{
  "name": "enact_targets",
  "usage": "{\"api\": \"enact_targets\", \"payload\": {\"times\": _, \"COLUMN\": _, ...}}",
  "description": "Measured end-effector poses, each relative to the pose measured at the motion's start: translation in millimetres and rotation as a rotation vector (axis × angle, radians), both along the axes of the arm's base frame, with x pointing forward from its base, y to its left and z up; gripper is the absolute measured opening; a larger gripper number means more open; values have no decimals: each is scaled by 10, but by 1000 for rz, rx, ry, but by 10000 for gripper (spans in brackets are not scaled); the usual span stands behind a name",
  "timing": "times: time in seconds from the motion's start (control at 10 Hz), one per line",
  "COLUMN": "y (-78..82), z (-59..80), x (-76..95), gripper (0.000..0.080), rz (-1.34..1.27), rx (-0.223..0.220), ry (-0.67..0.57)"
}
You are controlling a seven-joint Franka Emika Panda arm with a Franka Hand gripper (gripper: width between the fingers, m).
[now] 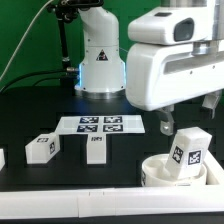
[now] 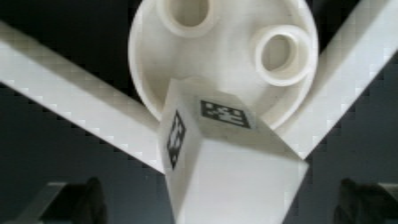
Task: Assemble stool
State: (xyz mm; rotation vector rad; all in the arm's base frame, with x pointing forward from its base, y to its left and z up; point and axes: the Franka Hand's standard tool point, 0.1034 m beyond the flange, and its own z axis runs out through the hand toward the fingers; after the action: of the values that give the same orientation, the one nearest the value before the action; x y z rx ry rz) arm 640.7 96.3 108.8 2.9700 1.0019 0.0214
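White plastic seat (image 1: pixel 155 172) lies at the table's (image 1: pixel 60 175) near right, tucked into the corner of the low wall pieces (image 2: pixel 71 70), with one tagged leg (image 1: pixel 186 150) standing on it. The fingers (image 2: pixel 71 200) hang wide apart above that leg (gripping nothing). A second leg (image 1: pixel 42 148) and a third leg (image 1: pixel 97 148) sit further left, beside the marker board (image 1: pixel 100 124).

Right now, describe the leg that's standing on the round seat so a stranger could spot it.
Find the big white gripper at the exterior view's right; under it the round seat lies on the black table. The leg stands on that seat, a tag facing the camera. A second leg and a third leg rest on the table by the marker board, off the seat.
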Motion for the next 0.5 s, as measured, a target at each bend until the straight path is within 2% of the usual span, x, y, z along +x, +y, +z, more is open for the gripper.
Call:
{"api": "enact_targets", "payload": {"times": 0.1, "y": 17, "z": -4, "x": 56, "gripper": 649, "rz": 74, "rx": -5, "ry": -57}}
{"api": "enact_targets", "payload": {"times": 0.4, "y": -45, "z": -32, "x": 30, "gripper": 649, "rz": 270, "rx": -31, "ry": -43}}
{"api": "enact_targets", "payload": {"times": 0.5, "y": -39, "z": -90, "x": 1, "gripper": 649, "rz": 383, "rx": -52, "ry": -15}}
